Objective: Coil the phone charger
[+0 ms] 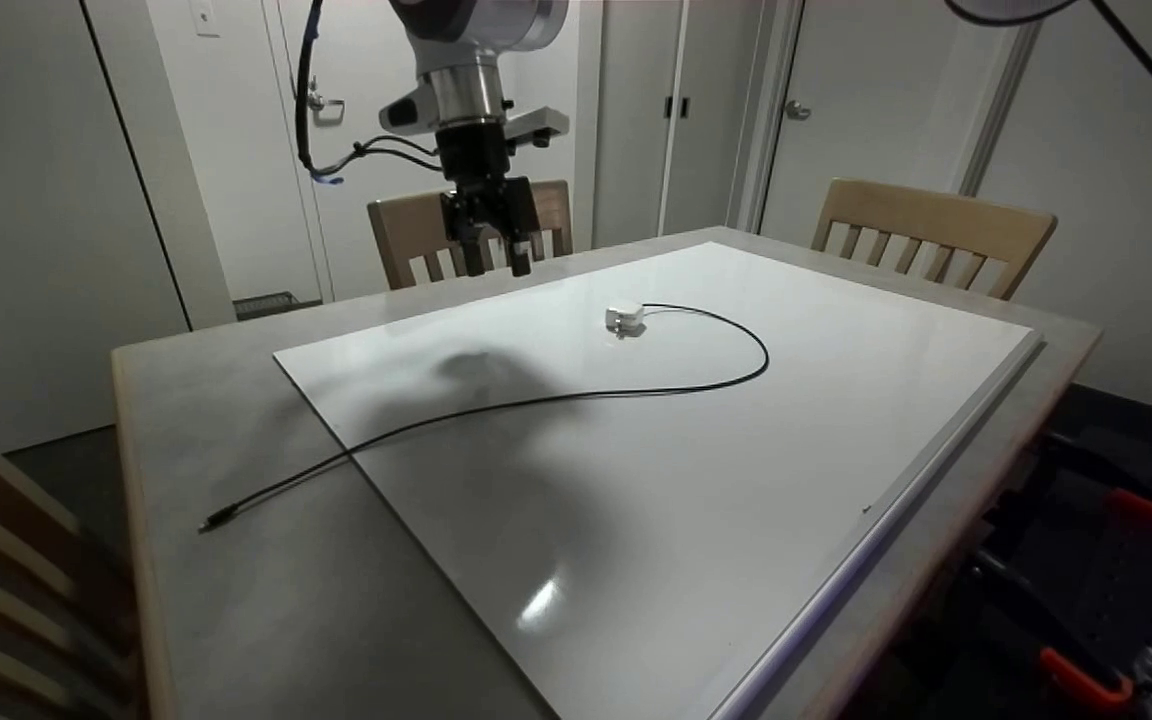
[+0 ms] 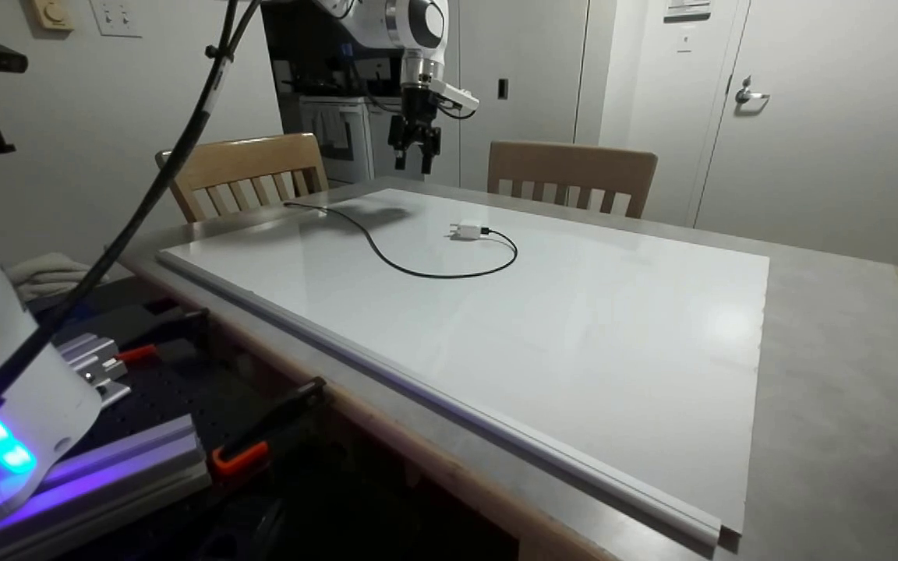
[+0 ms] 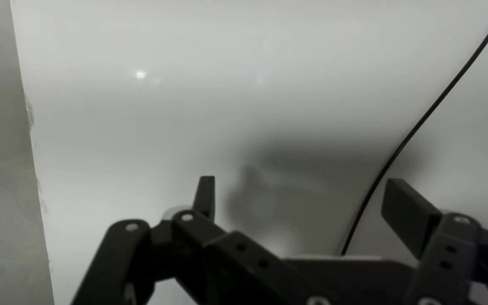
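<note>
I have the gripper hanging over the whiteboard, well above its surface and pointing down, its two fingers spread with a wide gap between them. The phone charger lies uncoiled below: in both exterior views its thin black cable leaves a white plug block, which rests on the board, swings round one broad bend and then runs in a long sweep across the white surface. It crosses the board's edge, and the end away from the block, a small black connector, lies on the grey table. In my wrist view a stretch of the cable slants across the board and appears between the fingers, nearer the one on that view's right, with a soft shadow falling over it. I see wooden chairs standing round the table in both exterior views. An exterior view also gives me the white robot base with its blue lights glowing, and near it an orange-handled clamp reaching to the table's edge.
</note>
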Tool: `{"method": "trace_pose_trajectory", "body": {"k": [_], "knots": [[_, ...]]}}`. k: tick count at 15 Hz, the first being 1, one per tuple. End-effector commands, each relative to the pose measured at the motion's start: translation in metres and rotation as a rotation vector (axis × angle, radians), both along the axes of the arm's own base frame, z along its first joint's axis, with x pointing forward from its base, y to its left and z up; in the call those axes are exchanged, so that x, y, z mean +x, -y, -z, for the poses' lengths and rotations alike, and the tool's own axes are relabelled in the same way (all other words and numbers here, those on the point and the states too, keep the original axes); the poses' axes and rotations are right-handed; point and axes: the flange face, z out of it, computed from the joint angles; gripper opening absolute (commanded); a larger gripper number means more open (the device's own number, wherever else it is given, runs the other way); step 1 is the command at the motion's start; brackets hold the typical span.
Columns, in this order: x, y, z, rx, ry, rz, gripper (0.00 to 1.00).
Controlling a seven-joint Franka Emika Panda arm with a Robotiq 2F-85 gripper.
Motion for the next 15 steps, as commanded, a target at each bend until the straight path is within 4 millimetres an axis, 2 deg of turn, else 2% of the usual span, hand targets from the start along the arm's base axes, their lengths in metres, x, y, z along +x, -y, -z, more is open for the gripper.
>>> {"method": "trace_pose_trajectory", "body": {"k": [1, 5, 10, 15], "knots": [[0.000, -0.001, -0.001, 0.002, 0.003, -0.006, 1.00], [-0.003, -0.002, -0.003, -0.024, -0.011, -0.008, 1.00], [-0.029, -0.027, -0.009, -0.212, -0.104, -0.009, 1.00], [-0.053, -0.060, -0.019, -0.490, -0.087, 0.015, 1.00]]}}
